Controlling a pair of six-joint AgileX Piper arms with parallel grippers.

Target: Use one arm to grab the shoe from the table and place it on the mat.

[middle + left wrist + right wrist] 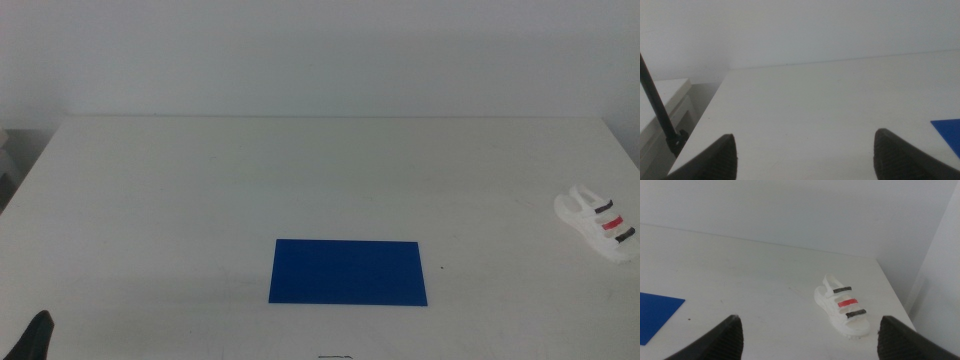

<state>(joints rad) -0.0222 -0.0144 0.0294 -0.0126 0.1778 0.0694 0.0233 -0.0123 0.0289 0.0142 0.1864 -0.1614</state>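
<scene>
Here a white table (200,200) meets a pale wall; mat (347,271) lower centre, shoe (598,221) far right; left gripper (805,155) and right gripper (807,335) gape wide, holding nothing

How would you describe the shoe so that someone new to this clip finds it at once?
Start from the white table and its dark blue mat near the front centre. Look far out to the mat's right, by the table's right edge: the shoe lies there alone. It is a small white chunky-soled sandal crossed by three straps, two dark and one red.
</scene>
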